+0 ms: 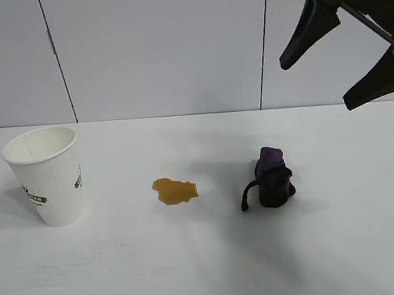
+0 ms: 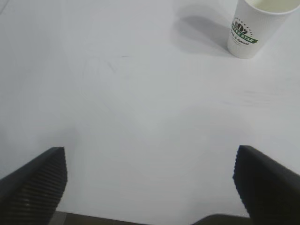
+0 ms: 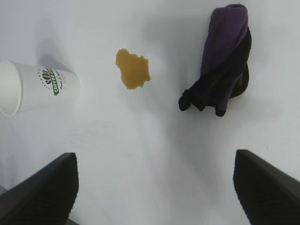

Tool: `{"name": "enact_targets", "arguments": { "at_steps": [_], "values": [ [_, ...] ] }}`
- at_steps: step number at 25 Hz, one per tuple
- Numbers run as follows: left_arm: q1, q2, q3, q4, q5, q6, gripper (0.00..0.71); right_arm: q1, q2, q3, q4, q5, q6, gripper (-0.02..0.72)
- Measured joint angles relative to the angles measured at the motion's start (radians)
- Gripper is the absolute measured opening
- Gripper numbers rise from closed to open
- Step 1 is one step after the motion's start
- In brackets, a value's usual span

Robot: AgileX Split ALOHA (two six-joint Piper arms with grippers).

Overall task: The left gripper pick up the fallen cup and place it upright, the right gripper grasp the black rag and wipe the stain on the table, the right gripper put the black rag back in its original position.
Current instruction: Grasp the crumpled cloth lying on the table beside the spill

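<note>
Cup (image 1: 47, 176): upright, left of frame on bench (image 1: 208, 271).
Stain (image 1: 174, 190): centre.
Rag (image 1: 272, 177): right of stain, bunched.
Right pincer (image 1: 341, 55): upper right, wide, empty.
Left pincer (image 2: 150, 187): wide, empty.
Advice: descend over the rag's top, close firmly.

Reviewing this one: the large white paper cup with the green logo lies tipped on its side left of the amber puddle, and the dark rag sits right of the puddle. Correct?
Not quite. The large white textured paper cup stands upright, mouth up, as the exterior view shows. It is left of the amber-brown puddle, with the bunched dark rag on the puddle's right.
</note>
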Motion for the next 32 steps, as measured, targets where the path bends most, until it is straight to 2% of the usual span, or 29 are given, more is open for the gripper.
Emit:
{"name": "enact_targets", "arguments": {
  "at_steps": [4, 10, 15, 22, 27, 32],
  "values": [
    [-0.031, 0.000, 0.000, -0.001, 0.000, 0.005, 0.694, 0.000, 0.000, 0.000, -0.001, 0.000, 0.000, 0.622],
    [-0.034, 0.000, 0.000, -0.001, 0.000, 0.007, 0.694, 0.000, 0.000, 0.000, -0.010, 0.005, -0.007, 0.622],
    [-0.034, 0.000, 0.000, -0.001, 0.000, 0.007, 0.694, 0.000, 0.005, -0.006, -0.112, 0.023, -0.010, 0.622],
    [-0.034, 0.000, 0.000, -0.001, 0.000, 0.007, 0.694, 0.000, 0.124, -0.132, -0.276, 0.074, 0.105, 0.622],
    [-0.034, 0.000, 0.000, -0.001, 0.000, 0.007, 0.694, 0.009, 0.254, -0.231, -0.310, 0.101, 0.156, 0.622],
    [-0.034, 0.000, 0.000, -0.001, 0.000, 0.007, 0.694, 0.090, 0.376, -0.273, -0.352, 0.078, 0.192, 0.622]
  ]
}}
